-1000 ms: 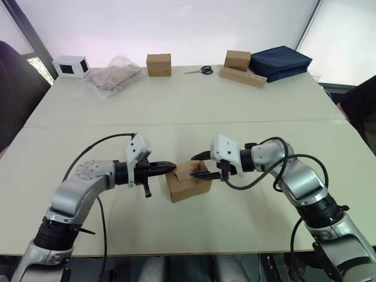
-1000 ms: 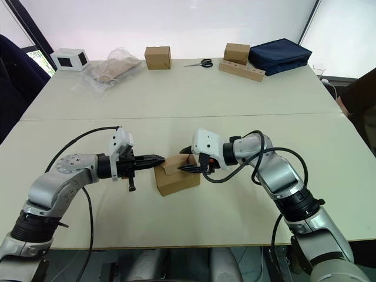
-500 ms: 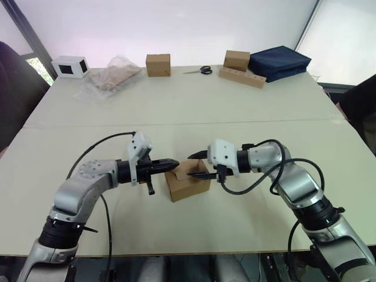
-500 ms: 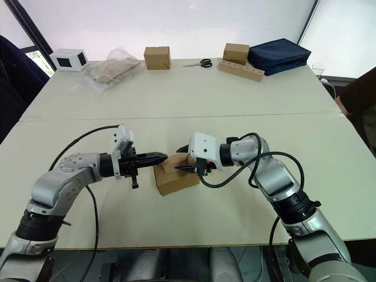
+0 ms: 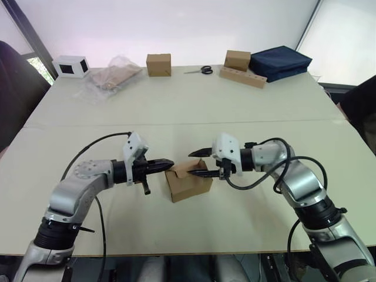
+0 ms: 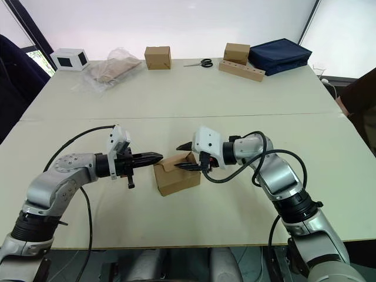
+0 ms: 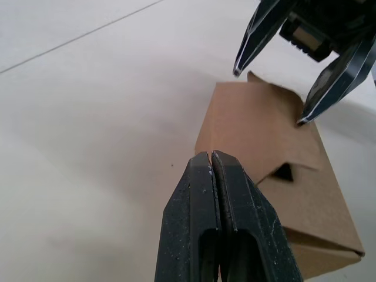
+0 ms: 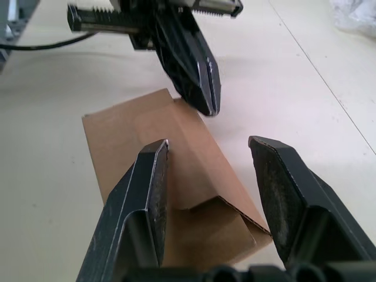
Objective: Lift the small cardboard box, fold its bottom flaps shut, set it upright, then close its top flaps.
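Brown corrugated cardboard, plain and oblong, the small cardboard box (image 5: 188, 181) lies on the pale matte table (image 5: 188, 106) between two grippers, its flaps creased. The left gripper (image 5: 169, 163) has both black fingers pressed together at the box's edge; the right gripper (image 5: 195, 164) holds its two half open above it.

The small cardboard box (image 5: 188, 182) is plain brown, the table (image 5: 194, 111) off-white, the fabric case (image 5: 279, 62) navy, and both grippers' fingers (image 8: 147, 200) black.
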`<action>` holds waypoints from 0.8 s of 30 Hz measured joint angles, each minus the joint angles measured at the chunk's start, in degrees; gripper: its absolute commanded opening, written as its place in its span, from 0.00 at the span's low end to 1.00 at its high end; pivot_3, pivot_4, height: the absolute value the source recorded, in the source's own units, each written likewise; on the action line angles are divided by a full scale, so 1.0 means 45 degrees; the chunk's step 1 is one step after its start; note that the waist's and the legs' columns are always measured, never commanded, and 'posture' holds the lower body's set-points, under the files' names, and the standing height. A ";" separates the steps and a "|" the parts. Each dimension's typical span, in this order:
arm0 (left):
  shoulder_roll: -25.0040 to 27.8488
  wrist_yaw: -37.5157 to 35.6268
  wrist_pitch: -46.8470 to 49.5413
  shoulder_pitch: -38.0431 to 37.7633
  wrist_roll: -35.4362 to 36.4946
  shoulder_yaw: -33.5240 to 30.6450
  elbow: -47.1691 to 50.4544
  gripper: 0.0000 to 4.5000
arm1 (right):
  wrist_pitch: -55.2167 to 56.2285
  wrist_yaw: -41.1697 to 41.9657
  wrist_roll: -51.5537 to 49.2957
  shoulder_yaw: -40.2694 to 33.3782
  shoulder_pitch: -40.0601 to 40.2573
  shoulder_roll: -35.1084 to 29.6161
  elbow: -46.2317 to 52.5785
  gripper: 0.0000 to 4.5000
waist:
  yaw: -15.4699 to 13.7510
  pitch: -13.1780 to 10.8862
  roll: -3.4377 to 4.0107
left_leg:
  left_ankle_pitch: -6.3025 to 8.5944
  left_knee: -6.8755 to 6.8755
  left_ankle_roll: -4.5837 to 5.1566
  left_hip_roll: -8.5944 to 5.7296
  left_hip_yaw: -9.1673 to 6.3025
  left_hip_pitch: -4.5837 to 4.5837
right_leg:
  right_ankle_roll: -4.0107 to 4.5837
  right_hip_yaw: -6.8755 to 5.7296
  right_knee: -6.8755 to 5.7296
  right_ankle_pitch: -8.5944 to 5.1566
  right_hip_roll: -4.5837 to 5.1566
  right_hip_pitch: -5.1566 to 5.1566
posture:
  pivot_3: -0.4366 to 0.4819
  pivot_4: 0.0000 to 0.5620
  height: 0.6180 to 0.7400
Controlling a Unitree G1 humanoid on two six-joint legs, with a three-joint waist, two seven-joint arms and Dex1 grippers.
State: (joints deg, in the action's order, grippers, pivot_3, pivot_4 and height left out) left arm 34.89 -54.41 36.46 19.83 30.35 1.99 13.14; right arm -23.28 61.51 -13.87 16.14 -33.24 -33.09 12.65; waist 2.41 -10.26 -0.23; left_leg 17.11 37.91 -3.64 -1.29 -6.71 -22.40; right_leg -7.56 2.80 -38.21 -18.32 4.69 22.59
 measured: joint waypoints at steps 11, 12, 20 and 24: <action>-0.0031 -0.0028 -0.0127 -0.0008 -0.0085 0.0027 0.0001 0.00 | 0.1304 -0.0070 0.1042 0.0336 0.0189 -0.0196 -0.0306 0.49 | 0.0015 0.0000 0.0000 | -0.0001 0.0000 -0.0002 0.0000 0.0004 0.0000 | 0.0000 0.0000 -0.0001 0.0000 -0.0001 0.0003 | 0.48 0.27 1.00; -0.0031 -0.0026 -0.0127 -0.0008 -0.0083 0.0027 0.0001 0.00 | 0.1394 -0.0103 0.1077 0.0338 0.0189 -0.0144 -0.0367 0.49 | 0.0014 0.0000 0.0000 | -0.0002 0.0000 -0.0002 0.0000 0.0005 0.0000 | 0.0000 0.0000 -0.0001 0.0000 -0.0002 0.0003 | 0.48 0.27 1.00; -0.0055 0.0054 0.0104 -0.0018 0.0157 -0.0111 -0.0001 0.00 | 0.1966 -0.0328 0.1317 0.0322 0.0177 0.0116 -0.0651 0.49 | 0.0004 0.0000 0.0000 | -0.0002 0.0000 -0.0002 0.0000 0.0003 0.0000 | 0.0000 0.0000 -0.0001 0.0000 -0.0001 0.0000 | 0.48 0.27 1.00; -0.0054 0.0056 0.0270 -0.0016 0.0391 -0.0167 -0.0013 0.00 | 0.2207 -0.0338 0.1401 0.0301 0.0153 0.0116 -0.0715 0.49 | 0.0004 0.0000 0.0000 | -0.0002 0.0000 -0.0003 0.0000 0.0003 0.0000 | 0.0000 0.0000 -0.0001 0.0000 0.0000 0.0000 | 0.48 0.27 1.00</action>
State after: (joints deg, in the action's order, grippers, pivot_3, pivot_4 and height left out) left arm 34.65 -54.16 37.67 19.76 32.11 1.24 13.09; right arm -13.35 59.99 -7.56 17.50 -32.56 -32.56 9.44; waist 2.42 -10.26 -0.23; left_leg 17.10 37.91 -3.65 -1.29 -6.70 -22.40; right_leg -7.56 2.80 -38.21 -18.32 4.69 22.59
